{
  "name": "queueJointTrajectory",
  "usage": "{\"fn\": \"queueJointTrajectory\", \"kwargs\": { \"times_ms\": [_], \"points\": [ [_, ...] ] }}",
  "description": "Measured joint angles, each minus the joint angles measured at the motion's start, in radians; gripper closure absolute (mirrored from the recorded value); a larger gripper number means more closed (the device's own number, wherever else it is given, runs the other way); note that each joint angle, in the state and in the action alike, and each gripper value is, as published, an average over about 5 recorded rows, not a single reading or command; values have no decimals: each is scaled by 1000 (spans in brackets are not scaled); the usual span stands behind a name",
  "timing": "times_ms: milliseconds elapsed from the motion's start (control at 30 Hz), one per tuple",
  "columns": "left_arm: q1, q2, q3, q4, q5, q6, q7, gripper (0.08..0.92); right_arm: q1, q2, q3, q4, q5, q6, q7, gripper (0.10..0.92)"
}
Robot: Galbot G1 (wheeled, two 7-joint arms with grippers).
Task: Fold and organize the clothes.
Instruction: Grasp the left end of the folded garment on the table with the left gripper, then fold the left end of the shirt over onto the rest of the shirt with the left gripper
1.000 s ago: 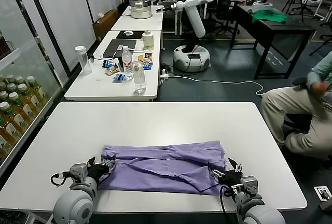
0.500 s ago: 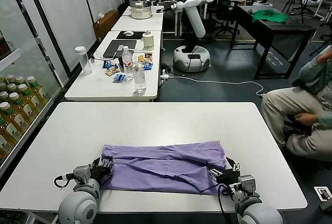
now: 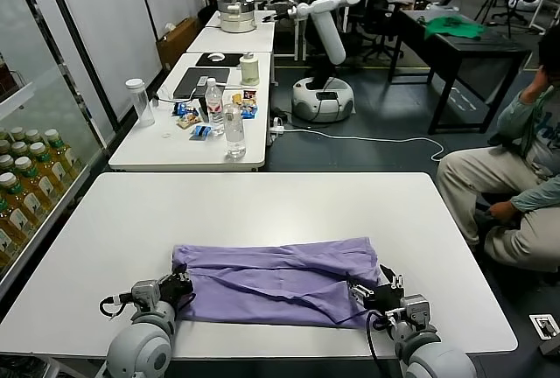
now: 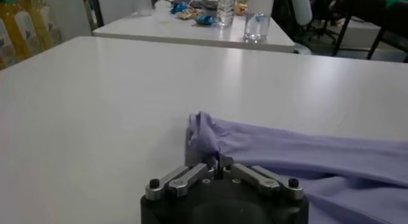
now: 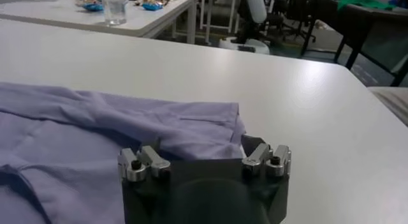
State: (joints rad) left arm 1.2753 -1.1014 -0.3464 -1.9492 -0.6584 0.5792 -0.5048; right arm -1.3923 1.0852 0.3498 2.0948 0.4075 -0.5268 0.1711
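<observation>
The lavender T-shirt lies as a wide folded band on the white table, near its front edge. My left gripper sits low at the shirt's left end, shut on the bunched corner of fabric; the left wrist view shows the pinched jaws and the shirt beyond. My right gripper sits at the shirt's front right corner. In the right wrist view its fingers stand wide apart, with the shirt's edge lying between them.
A second white table behind carries water bottles, snacks and a laptop. A seated person is at the right. Bottles fill shelves on the left. A green cloth lies on a dark table far back.
My left gripper has lowered at the shirt's left corner and shut on it. My right gripper has edged slightly inward at the right corner. The seated person has shifted.
</observation>
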Motion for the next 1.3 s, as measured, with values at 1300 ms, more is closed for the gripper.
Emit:
{"fn": "queueJointTrajectory", "kwargs": {
  "times_ms": [1300],
  "points": [
    [29,-43,-99,-249,-59,5,158,896,-7,-10,75,88,-2,-10,-2,203]
  ]
}}
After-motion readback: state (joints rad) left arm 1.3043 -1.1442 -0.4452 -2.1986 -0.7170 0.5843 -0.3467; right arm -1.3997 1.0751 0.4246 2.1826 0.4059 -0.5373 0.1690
